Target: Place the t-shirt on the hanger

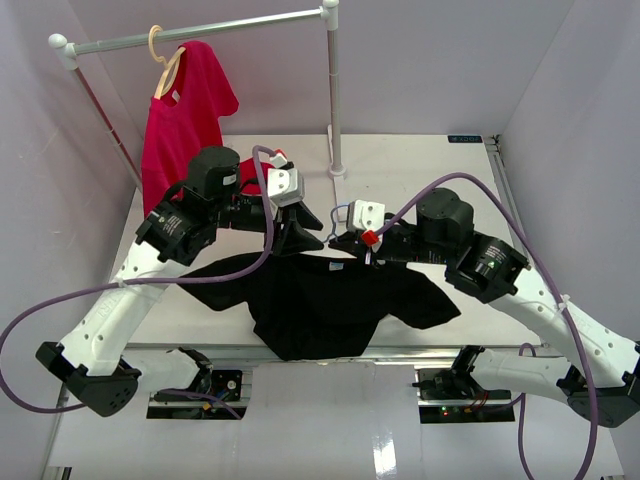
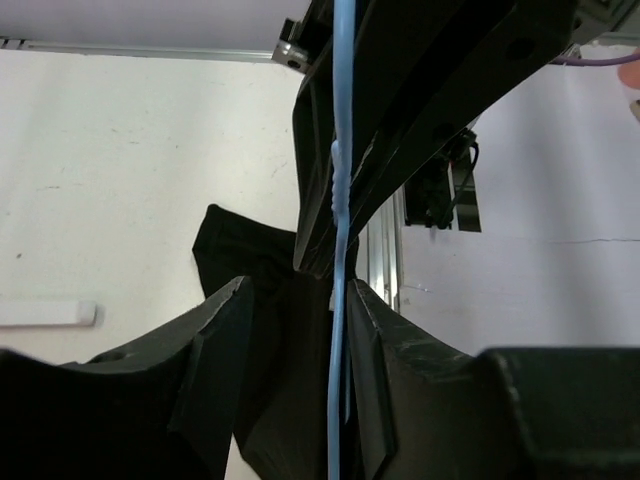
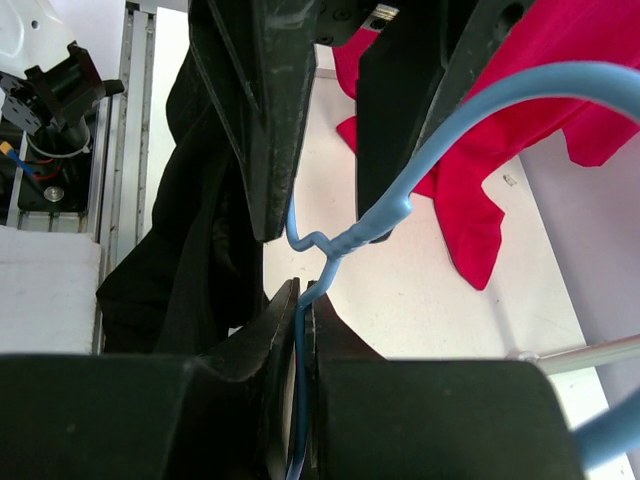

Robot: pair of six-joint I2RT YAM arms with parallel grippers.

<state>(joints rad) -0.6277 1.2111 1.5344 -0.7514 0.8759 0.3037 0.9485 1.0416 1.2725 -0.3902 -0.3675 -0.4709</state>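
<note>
The black t-shirt [image 1: 320,300] hangs in mid-air over the table's front, its collar up between both grippers. The light-blue wire hanger [image 3: 440,170] stands upright above the collar. My right gripper [image 3: 305,290] is shut on the wire just below the twisted neck; it also shows in the top view [image 1: 345,240]. My left gripper [image 2: 300,290] is open. Its jaws stand apart, with black fabric [image 2: 240,245] and the blue wire [image 2: 341,200] between them, the wire close to the right finger. In the top view it [image 1: 308,228] sits just left of the right gripper. The hanger's lower part is hidden.
A red shirt [image 1: 185,110] hangs on a tan wooden hanger from the white rack's bar [image 1: 200,32] at back left. The rack's post [image 1: 335,100] stands just behind the grippers. The purple cables loop out beside both arms.
</note>
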